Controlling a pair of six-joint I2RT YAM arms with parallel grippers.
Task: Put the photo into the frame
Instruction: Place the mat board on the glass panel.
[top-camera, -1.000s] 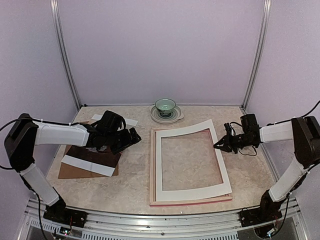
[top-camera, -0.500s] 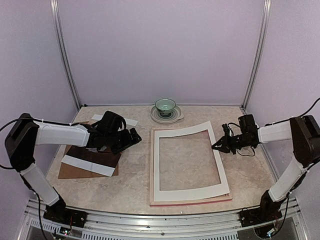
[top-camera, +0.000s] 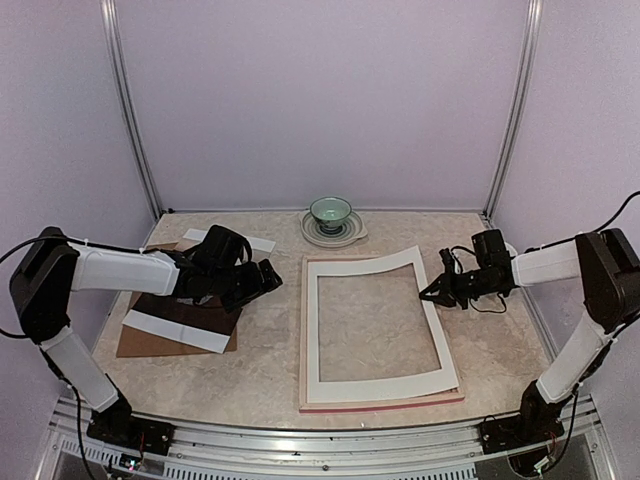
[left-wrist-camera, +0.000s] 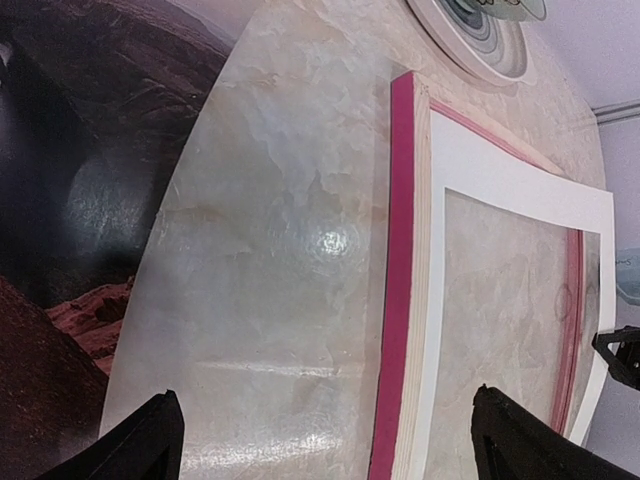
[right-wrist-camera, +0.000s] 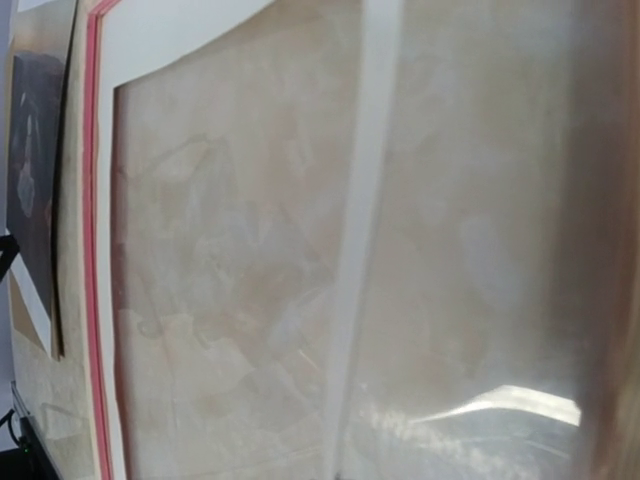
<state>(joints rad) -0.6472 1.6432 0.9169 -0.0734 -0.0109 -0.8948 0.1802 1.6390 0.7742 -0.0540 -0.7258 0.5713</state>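
View from above of a marble-patterned table (top-camera: 260, 370) inside a pale lilac booth, with my two arms reaching in from the near edge.

The frame (top-camera: 305, 340) lies flat on the table, right of centre, its pink rim showing along the near side and its pale wood edge along the left. A white mat (top-camera: 380, 385) lies on top of it, slightly askew. The mat's near side rests on the frame, while its far right corner curls up off it.

My right gripper (top-camera: 432, 293) is at the middle of the mat's right edge, clenched on that edge. The right wrist camera shows a blurred close view of the mat strip over the table, with the frame's pink rim and the photo beyond, not my fingers.

The photo (top-camera: 190, 310) is well apart from the frame, at the left of the table. It lies picture side up on a brown board (top-camera: 135, 340), partly under my left arm. A white strip (top-camera: 175, 330) crosses its near end.

My left gripper (top-camera: 268, 275) hovers over bare table between the photo and the frame, jaws spread wide and grasping nothing. From its wrist camera, the photo's dark landscape shows at the left and the frame's pink edge at the right.

At the far edge of the table, a green bowl (top-camera: 330, 210) sits on a plate (top-camera: 350, 236).
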